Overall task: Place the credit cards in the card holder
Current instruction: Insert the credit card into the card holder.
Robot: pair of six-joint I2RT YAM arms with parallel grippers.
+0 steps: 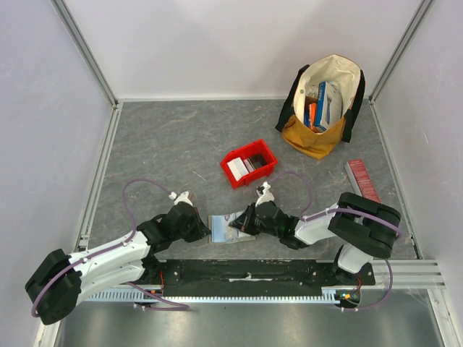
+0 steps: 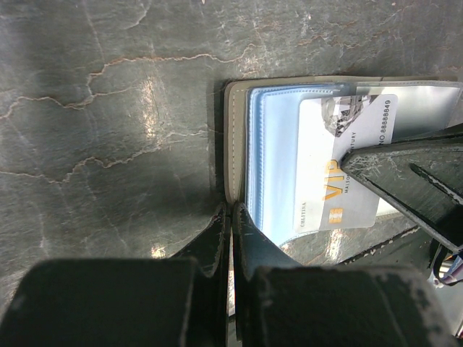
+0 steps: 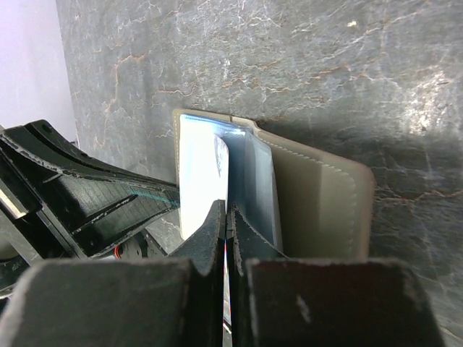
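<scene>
The grey-olive card holder [image 1: 226, 228] lies open on the table between my two grippers. In the left wrist view its cover [image 2: 233, 137] runs down into my left gripper [image 2: 231, 211], which is shut on that edge. A white credit card [image 2: 346, 189] with orange lettering sits partly inside a clear sleeve. My right gripper [image 3: 228, 211] is shut on this card's [image 3: 201, 170] near edge, beside the sleeves [image 3: 255, 189] and the folded cover [image 3: 318, 206]. From above, the left gripper [image 1: 205, 225] and right gripper [image 1: 243, 221] almost meet over the holder.
A red plastic bin [image 1: 269, 160] behind the holder contains more cards [image 1: 237, 168]. A tan and white tote bag [image 1: 323, 137] with colourful boxes stands at the back right. A long red ribbed box [image 1: 362, 181] lies along the right edge.
</scene>
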